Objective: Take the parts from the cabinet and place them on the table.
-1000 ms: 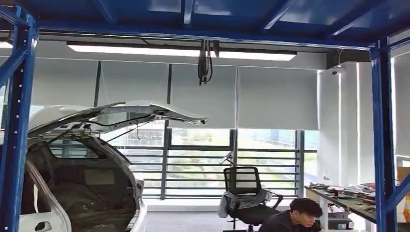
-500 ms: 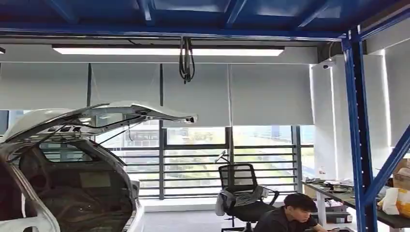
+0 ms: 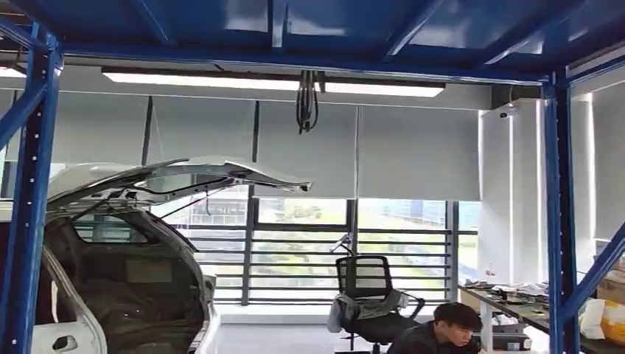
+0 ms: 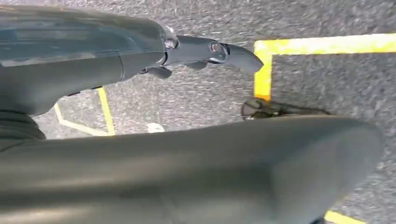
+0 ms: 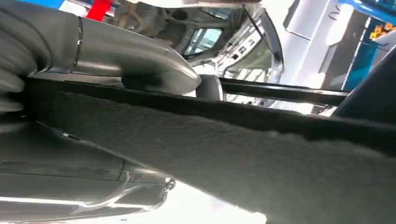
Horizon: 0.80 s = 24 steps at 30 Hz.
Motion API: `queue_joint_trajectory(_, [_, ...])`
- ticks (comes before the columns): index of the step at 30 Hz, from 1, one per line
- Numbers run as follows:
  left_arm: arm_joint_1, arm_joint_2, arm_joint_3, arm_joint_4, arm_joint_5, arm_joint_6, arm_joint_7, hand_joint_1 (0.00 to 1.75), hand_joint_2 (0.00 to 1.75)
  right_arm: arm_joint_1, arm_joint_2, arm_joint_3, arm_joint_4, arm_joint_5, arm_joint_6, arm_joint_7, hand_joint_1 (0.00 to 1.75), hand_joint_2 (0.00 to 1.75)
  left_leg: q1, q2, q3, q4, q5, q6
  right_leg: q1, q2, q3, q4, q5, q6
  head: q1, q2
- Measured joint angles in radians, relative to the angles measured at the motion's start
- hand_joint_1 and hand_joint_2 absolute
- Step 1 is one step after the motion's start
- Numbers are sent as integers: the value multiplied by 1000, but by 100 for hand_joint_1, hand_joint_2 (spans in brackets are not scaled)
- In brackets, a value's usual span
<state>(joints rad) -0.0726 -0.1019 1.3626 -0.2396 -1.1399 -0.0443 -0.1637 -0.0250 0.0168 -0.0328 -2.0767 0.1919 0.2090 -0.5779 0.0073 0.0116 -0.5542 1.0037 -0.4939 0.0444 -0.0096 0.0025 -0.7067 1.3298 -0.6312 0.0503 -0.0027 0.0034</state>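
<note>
Right hand grips a flat dark felt-covered panel along its edge; left hand hangs empty, fingers loosely spread. Your long panel could clip the blue steel posts or slip mid-walk.

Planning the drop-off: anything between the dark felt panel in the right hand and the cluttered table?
Yes: blue steel upright stands in front of the cluttered table; a seated person is at its near end.
</note>
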Motion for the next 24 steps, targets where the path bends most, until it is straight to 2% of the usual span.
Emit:
queue_joint_trajectory(1, [0, 0, 0, 0, 0, 0, 0, 0, 175, 0, -2, 2, 1, -2, 1, 0, 175, 175, 0, 0, -7, 1, 5, -1, 0, 0, 36, -37, 22, 0, 0, 0])
queue_joint_trajectory(3, [0, 0, 0, 0, 0, -1, 0, 0, 175, -5, -5, 6, 3, -3, 3, -1, 175, 175, -1, -1, -17, 4, 13, -5, 1, 0, 155, -215, 81, -7, 0, 0])
queue_joint_trajectory(4, [0, 0, 0, 0, 0, -1, 0, 0, 175, -9, -6, 8, 3, -6, 5, -2, 175, 175, -1, -1, -19, 5, 15, -8, 2, 0, 218, -309, 94, -15, 0, 0])
queue_joint_trajectory(5, [-1, 0, 0, 0, -1, -2, 0, 0, 175, -13, -8, 10, 3, -9, 8, -3, 175, 175, -6, -1, -24, 7, 21, -14, 7, 1, 240, -356, 86, -23, 0, 0])
queue_joint_trajectory(8, [-1, 0, 0, 0, -4, -3, 0, 0, 175, -13, -14, 14, 3, -16, 13, -11, 175, 175, -1, -1, -28, 2, 39, -32, 13, 2, 229, -354, 96, -37, 0, 0])
queue_joint_trajectory(9, [1, -1, 0, 0, -5, -3, 0, 0, 175, -14, -15, 16, 3, -17, 13, -12, 175, 175, -5, -5, -29, 1, 45, -38, 9, 0, 222, -366, 110, -50, 0, 0])
queue_joint_trajectory(10, [0, 0, 0, 0, -6, -3, 0, 0, 175, -17, -15, 19, 4, -20, 15, -17, 175, 175, -4, -7, -39, 15, 10, -41, 2, -8, 218, -370, 121, -58, 0, 0])
queue_joint_trajectory(11, [0, 0, 0, 0, -7, -4, 0, 0, 175, -18, -16, 23, 3, -24, 18, -21, 175, 175, -3, -8, -57, 62, -45, -44, 2, -7, 204, -370, 130, -68, 0, 0])
queue_joint_trajectory(13, [1, -1, 0, 0, -10, -6, 1, 0, 175, -17, -16, 26, 4, -27, 21, -24, 175, 175, 3, -8, -101, 211, -147, -52, 3, -8, 179, -368, 147, -68, 0, 0])
queue_joint_trajectory(14, [0, -1, 0, 0, -12, -7, 0, 0, 175, -17, -16, 27, 5, -28, 22, -24, 175, 175, 4, -8, -116, 277, -173, -55, 3, -10, 166, -367, 155, -67, 0, 0])
queue_joint_trajectory(15, [0, -1, 0, 0, -13, -8, 0, 0, 175, -17, -17, 28, 6, -29, 22, -25, 175, 175, 5, -8, -113, 306, -167, -59, 3, -10, 153, -364, 164, -65, 0, 0])
queue_joint_trajectory(16, [0, -1, 0, 0, -13, -8, 0, 0, 175, -17, -17, 29, 9, -30, 22, -26, 175, 175, 8, -8, -89, 289, -137, -61, 2, -10, 139, -359, 171, -63, 0, 0])
queue_joint_trajectory(17, [0, -1, 0, 0, -13, -8, 0, 0, 175, -17, -17, 29, 9, -31, 22, -29, 175, 175, 11, -8, -49, 233, -96, -62, 0, -10, 125, -351, 176, -59, 0, 0])
queue_joint_trajectory(18, [-1, 0, -1, 0, -15, -8, 0, 0, 175, -17, -17, 29, 9, -33, 22, -34, 175, 175, 13, -8, 7, 146, -59, -63, -1, -10, 112, -342, 179, -55, 0, 0])
queue_joint_trajectory(19, [-2, 0, -1, 0, -15, -8, 0, 0, 175, -18, -17, 29, 9, -35, 22, -38, 175, 175, 16, -8, 64, 58, -47, -64, -2, -9, 101, -331, 182, -50, 0, 0])
queue_joint_trajectory(20, [-4, 0, -1, 0, -16, -8, 0, 0, 175, -18, -17, 28, 7, -38, 22, -42, 175, 175, 12, -11, 100, -4, -67, -62, 3, -9, 88, -319, 185, -45, 0, 0])
queue_joint_trajectory(21, [-4, 0, -1, 0, -16, -8, 0, 0, 175, -20, -17, 28, 7, -41, 24, -44, 175, 175, 11, -14, 101, -18, -74, -50, 2, -8, 81, -315, 192, -37, 0, 0])
queue_joint_trajectory(22, [-4, 0, -2, 0, -16, -9, 0, 0, 175, -22, -17, 28, 6, -44, 26, -45, 175, 175, 8, -15, 94, -17, -73, -48, 2, -8, 78, -315, 201, -30, 0, 0])
queue_joint_trajectory(24, [-2, 0, -2, 0, -18, -10, 0, 0, 175, -22, -19, 29, 6, -55, 40, -48, 175, 175, 6, -14, 81, -14, -58, -28, -1, -7, 75, -319, 218, -15, 0, 0])
